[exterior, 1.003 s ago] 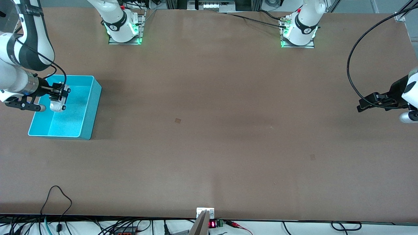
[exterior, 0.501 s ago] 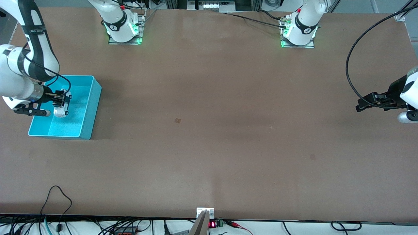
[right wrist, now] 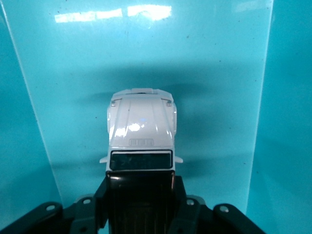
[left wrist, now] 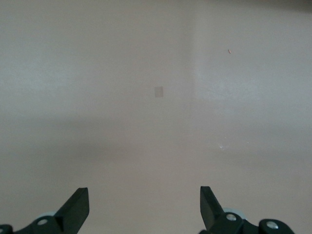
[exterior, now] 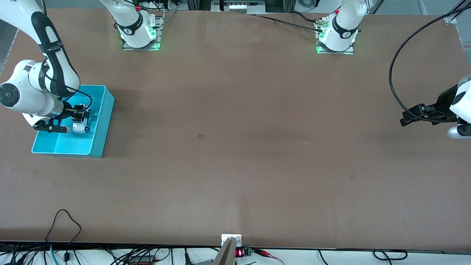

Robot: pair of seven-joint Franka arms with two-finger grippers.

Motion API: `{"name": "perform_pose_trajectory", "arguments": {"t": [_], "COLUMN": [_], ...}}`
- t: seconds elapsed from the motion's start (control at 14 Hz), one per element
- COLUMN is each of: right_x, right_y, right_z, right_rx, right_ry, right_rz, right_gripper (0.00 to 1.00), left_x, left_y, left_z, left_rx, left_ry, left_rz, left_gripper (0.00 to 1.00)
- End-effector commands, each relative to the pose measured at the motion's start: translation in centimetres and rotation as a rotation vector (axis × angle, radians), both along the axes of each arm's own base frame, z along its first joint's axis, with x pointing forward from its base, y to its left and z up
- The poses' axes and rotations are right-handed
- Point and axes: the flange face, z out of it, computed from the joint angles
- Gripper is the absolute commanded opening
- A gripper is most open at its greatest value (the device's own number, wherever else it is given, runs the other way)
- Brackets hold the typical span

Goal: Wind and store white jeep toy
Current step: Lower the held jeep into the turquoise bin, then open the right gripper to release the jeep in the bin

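The white jeep toy (exterior: 80, 127) hangs low inside the teal bin (exterior: 105, 121), which stands at the right arm's end of the table. My right gripper (exterior: 81, 117) is shut on it. In the right wrist view the jeep (right wrist: 141, 129) shows its white bonnet and dark windscreen over the bin floor (right wrist: 204, 68), and black fingers (right wrist: 102, 197) clamp both sides of its black ribbed roof. My left gripper (exterior: 406, 119) waits open above bare table at the left arm's end. In the left wrist view its fingertips (left wrist: 75, 209) stand wide apart around nothing.
The bin's walls (right wrist: 285, 122) rise close on both sides of the jeep. The brown table (exterior: 239, 147) carries only small marks such as a patch (exterior: 200, 135). A black cable (exterior: 395, 79) loops by the left arm. Cables lie along the table's near edge.
The right arm has carried the jeep lower into the bin and a little toward the table's middle. The left arm has stayed still.
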Motion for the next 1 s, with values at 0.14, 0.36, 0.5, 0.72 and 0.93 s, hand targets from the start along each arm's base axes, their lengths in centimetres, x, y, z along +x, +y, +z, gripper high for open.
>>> {"name": "perform_pose_trajectory", "arguments": {"t": [0.14, 0.36, 0.5, 0.72, 0.93], "right_x": [0.0, 0.3, 0.4, 0.4, 0.4], "right_y": [-0.1, 1.1, 1.5, 1.8, 1.8], "right_z": [-1.1, -1.3, -1.4, -1.8, -1.8], "right_rx": [-0.001, 0.008, 0.011, 0.014, 0.014], "right_ry": [-0.019, -0.016, -0.014, -0.009, -0.009], "right_rz": [0.024, 0.050, 0.056, 0.059, 0.059], "right_gripper": [0.00, 0.00, 0.00, 0.03, 0.23], "left_x": [-0.2, -0.5, -0.5, -0.4, -0.3], "left_y": [-0.4, -0.6, -0.5, -0.3, -0.4], "left_z": [0.9, 1.0, 1.0, 1.1, 1.2], "left_rx": [0.007, 0.006, 0.006, 0.007, 0.007], "left_ry": [0.000, 0.018, 0.018, 0.011, 0.003], "left_rz": [-0.015, -0.026, -0.028, -0.025, -0.026], "left_gripper": [1.00, 1.00, 1.00, 1.00, 1.00]}}
